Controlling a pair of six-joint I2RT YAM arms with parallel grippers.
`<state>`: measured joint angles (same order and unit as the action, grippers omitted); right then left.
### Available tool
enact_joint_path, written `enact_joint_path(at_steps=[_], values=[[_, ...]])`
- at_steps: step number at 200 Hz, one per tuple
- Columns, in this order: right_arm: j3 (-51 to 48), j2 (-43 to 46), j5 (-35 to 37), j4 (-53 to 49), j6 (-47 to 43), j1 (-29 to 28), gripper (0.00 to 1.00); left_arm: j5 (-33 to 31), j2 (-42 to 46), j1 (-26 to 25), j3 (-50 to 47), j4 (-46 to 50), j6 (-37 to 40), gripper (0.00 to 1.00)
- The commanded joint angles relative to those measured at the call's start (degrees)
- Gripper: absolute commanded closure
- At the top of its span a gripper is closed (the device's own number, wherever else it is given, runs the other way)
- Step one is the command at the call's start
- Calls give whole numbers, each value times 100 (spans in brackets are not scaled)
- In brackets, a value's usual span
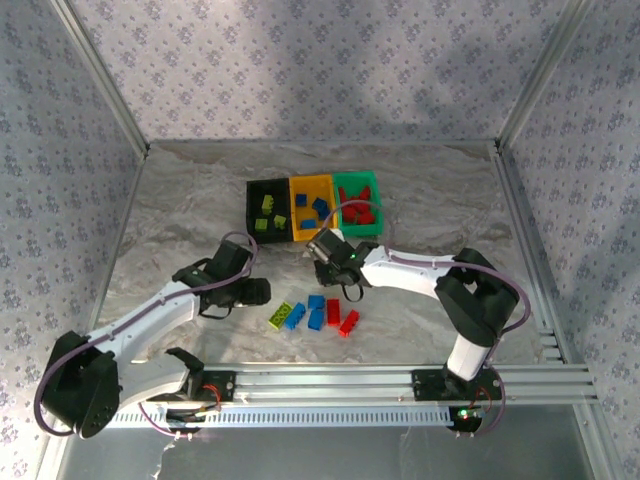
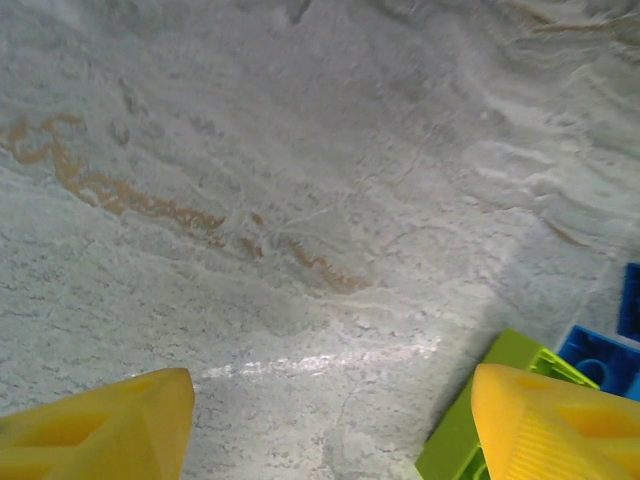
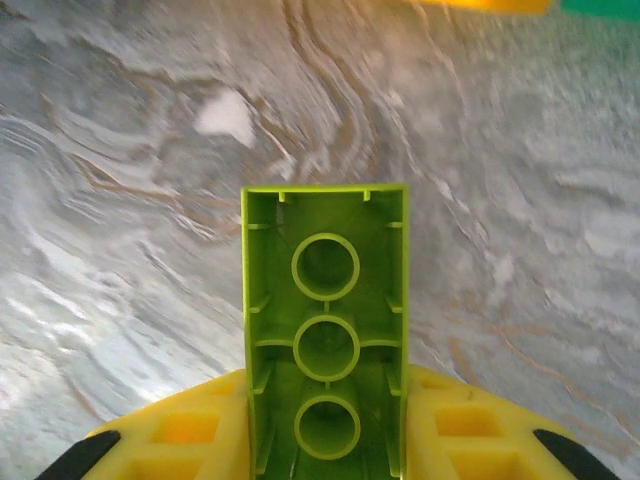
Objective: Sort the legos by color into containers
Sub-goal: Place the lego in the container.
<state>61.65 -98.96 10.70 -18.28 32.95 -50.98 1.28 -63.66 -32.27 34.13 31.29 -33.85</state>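
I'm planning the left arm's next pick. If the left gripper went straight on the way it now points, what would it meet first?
Most likely the bare table, straight ahead of the open left gripper. A lime green brick sits beside one finger and might be grazed; depth is unclear.

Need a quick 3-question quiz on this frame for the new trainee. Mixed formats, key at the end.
1. True or false: the right gripper is shut on a lime green brick.
2. The red bricks lie in a bin. What colour is it? A black, B orange-yellow, C green.
3. Fill in: the left gripper hangs above the table with its jaws ___.
Key: 1 true; 2 C; 3 open.
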Motion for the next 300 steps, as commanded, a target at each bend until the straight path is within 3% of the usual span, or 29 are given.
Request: enact_joint_path(at_steps=[1,17,99,181,198,217,252,300], values=[[370,-166,-89,-217,-279,-26,76,40,-98,-16,-44,-206,-133,27],[615,-291,-159,-286,-417,-17,76,-15,-112,-16,-73,-187,-135,27],[3735,-1821,-358,-1098,-1241,174,74,118,-105,-17,-265,-202,-262,27],[6630,-3732,-806,-2013,-1178,729,72,233,213,-16,-501,-203,-327,27],[7001,-3968,-824,-2087,-1200,739,68,224,250,-16,-513,-177,-303,27],[7377,-4167,-750,-2276,-1194,759,56,230,316,-18,-513,-129,-307,27],[7211,-3964,-710,-2308,-1225,767,48,135,547,-25,-554,-44,-305,27],[5683,-2927,-650,-1668,-1256,647,48,434,662,-26,-700,-294,-238,27]])
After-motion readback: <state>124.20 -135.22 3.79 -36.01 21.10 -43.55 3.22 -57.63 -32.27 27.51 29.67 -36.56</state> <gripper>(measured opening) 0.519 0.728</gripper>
